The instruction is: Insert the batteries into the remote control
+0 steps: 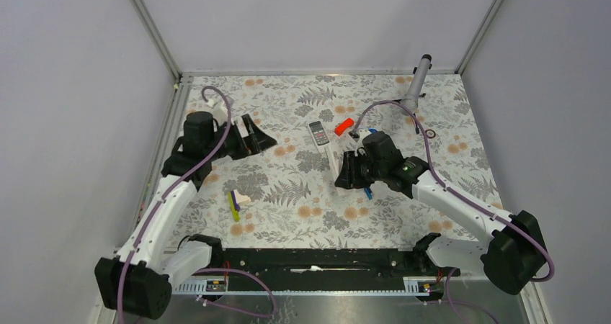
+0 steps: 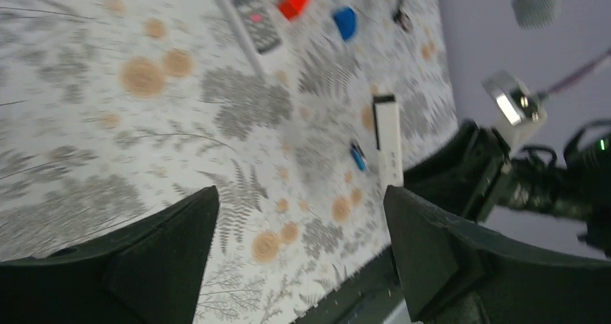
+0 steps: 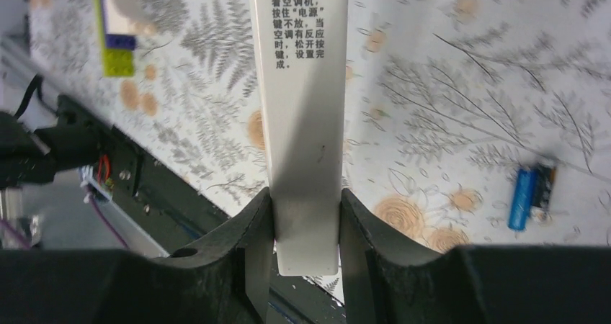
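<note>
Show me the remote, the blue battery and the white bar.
remote (image 1: 318, 133), top view, middle of its face.
blue battery (image 3: 520, 198), right wrist view, mid-body.
white bar (image 3: 306, 137), right wrist view, bare part below the print.

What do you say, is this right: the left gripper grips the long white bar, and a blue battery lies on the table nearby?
Wrong arm: the right gripper grips the white bar, as the right wrist view shows. The blue battery does lie on the table nearby.

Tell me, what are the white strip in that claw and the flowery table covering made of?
The white strip in the right gripper looks like rigid, matte plastic: flat, straight-edged, with printed characters. The table covering looks like printed cloth or vinyl, dull-surfaced; which, I cannot tell.
</note>
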### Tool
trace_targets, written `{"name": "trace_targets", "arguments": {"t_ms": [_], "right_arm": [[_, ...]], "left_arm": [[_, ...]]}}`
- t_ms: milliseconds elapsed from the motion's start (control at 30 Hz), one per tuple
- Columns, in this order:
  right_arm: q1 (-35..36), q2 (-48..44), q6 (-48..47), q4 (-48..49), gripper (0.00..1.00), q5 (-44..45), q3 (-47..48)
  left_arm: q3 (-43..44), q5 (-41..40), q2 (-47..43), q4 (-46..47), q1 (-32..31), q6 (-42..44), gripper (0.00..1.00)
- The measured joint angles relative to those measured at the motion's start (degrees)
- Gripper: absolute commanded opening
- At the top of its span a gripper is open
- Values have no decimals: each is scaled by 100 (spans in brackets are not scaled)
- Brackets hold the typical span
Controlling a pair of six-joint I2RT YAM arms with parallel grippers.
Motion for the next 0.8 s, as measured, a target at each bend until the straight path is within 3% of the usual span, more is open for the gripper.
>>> {"name": "trace_targets", "arguments": {"t_ms": [133, 233, 333, 567, 800], "right_arm": [[57, 127, -496, 28, 13, -568, 385], [70, 197, -1005, 15, 13, -1182, 754], [81, 328, -1453, -52, 13, -1836, 1167], [133, 566, -2297, -299, 15, -3119, 1838], [170, 728, -2944, -503, 14, -3700, 2159]], "left_arm": [[-210, 1810, 448, 498, -4, 57, 87], [-319, 2726, 466, 796, -35, 229, 89], [-317, 3329, 444, 1126, -74, 516, 85], [-319, 4157, 592, 2245, -219, 962, 84], [-48, 4658, 839, 2726, -404, 1596, 80]]}}
